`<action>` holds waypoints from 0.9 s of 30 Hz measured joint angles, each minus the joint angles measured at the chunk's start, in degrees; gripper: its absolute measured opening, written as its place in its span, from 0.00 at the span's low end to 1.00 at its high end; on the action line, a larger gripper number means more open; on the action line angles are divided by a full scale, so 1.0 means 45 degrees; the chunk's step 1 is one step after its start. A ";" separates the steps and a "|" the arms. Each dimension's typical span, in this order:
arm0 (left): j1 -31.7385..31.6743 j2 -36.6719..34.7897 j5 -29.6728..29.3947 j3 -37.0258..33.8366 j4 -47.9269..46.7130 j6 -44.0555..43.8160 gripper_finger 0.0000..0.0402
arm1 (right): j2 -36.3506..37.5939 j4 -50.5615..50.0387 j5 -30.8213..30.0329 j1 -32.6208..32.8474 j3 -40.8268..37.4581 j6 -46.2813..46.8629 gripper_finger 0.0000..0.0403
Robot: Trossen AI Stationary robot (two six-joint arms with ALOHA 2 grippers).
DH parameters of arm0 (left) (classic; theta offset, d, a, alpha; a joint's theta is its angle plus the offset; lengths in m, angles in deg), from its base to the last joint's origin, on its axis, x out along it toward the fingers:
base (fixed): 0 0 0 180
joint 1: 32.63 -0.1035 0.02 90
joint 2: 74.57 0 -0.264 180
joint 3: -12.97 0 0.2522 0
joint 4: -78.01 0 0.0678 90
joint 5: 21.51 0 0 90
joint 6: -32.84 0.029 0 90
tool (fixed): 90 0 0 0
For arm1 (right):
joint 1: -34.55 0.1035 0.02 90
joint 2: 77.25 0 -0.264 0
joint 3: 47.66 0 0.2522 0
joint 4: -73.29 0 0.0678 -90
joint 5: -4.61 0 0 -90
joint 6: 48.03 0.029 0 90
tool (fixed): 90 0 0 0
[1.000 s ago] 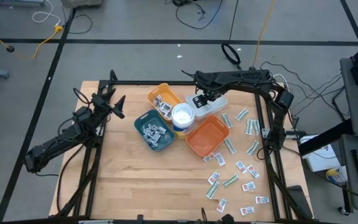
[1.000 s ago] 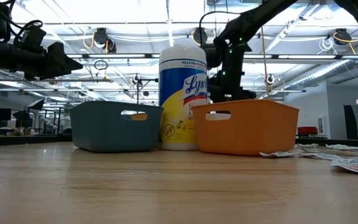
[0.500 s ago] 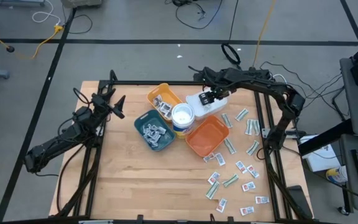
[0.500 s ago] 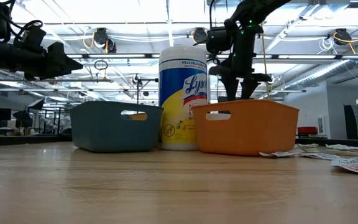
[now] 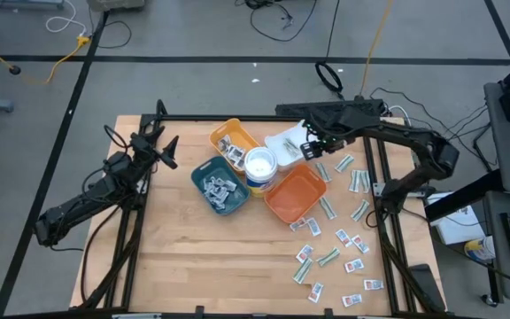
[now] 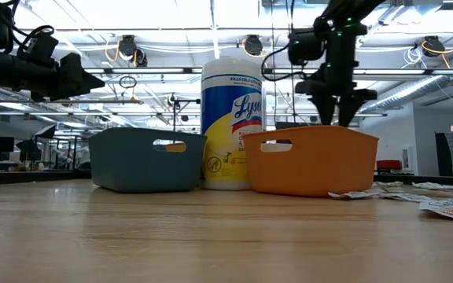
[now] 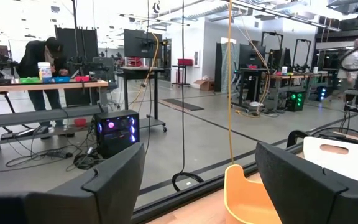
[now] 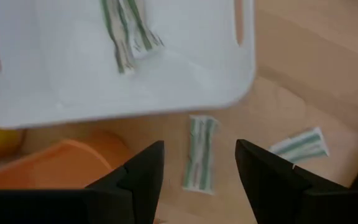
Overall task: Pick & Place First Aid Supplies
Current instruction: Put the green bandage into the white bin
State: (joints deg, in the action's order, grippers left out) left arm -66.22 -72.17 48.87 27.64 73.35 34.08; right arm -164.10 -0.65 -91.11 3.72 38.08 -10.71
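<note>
Hovering right claw [image 5: 312,150] parted, empty, beside white tray [image 5: 283,144], Lysol tub [image 6: 232,122], left claw [image 5: 168,151] wide.

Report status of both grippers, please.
Right gripper open, empty, above green-white strip beside white tray. Left gripper open, waiting at table's left. Nothing blocking.

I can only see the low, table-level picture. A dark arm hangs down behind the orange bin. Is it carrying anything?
Observer: No. In its wrist view the right gripper is open, with nothing between its fingers.
Operator: So what is underneath it, back there?
Observer: A green-white strip lies flat on the table, just outside the edge of a white tray that the orange bin hides from you.
</note>
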 joint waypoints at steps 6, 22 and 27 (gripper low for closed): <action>0.0000 0.0000 -0.0002 0.0000 0.0004 0.0000 0.77 | 0.0967 0.0313 -0.0042 -0.0077 -0.1154 0.0005 0.48; 0.0005 0.0000 0.0000 0.0000 0.0005 0.0000 0.77 | 0.1087 0.2883 0.0082 0.0575 -0.4473 0.0867 0.48; 0.0003 0.0000 0.0000 0.0000 0.0005 0.0000 0.77 | 0.1087 0.4067 0.0362 0.0627 -0.5537 0.0899 0.48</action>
State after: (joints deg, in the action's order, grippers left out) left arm -66.21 -72.17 48.87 27.64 73.38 34.08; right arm -159.20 17.65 -89.48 6.54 13.16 -6.67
